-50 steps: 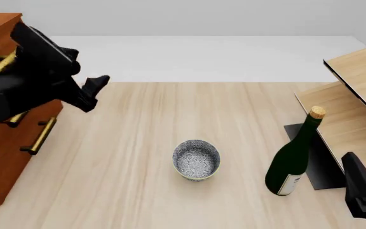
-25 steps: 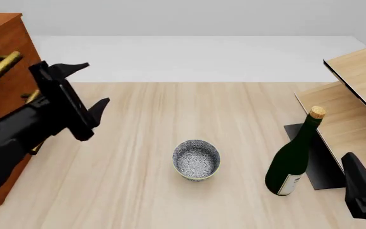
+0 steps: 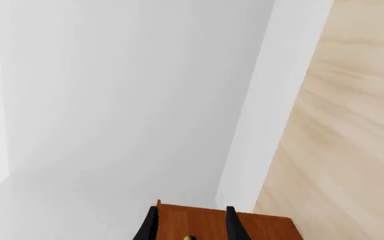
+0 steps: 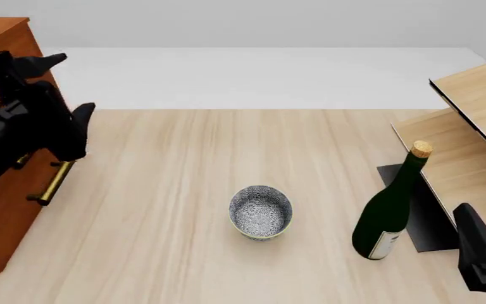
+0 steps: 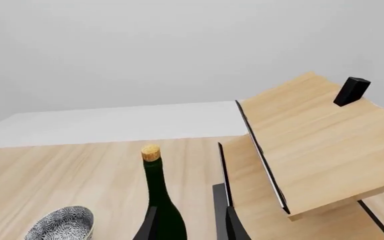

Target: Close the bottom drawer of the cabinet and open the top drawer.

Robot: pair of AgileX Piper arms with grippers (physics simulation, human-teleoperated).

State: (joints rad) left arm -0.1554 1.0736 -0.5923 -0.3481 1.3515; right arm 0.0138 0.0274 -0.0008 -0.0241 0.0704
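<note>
Since half a second ago the left claw (image 4: 61, 85) has swung back up toward the tall reddish-brown wooden cabinet (image 4: 2, 190) at the bench's left edge, fingers spread apart with nothing between them. Its arm hides most of the drawer fronts, so only bits of brass bar handle (image 4: 53, 182) peek out lower down and I can't tell how far any drawer sticks out. Loads of open pale wood-grain bench (image 4: 192, 177) in the middle, just a small blue patterned bowl (image 4: 261, 212) and a dark green corked bottle (image 4: 388, 209) near the plywood structure (image 4: 471, 126). Right claw (image 5: 188, 222) sits low at the near right edge, fingers parted, holding nothing.
</note>
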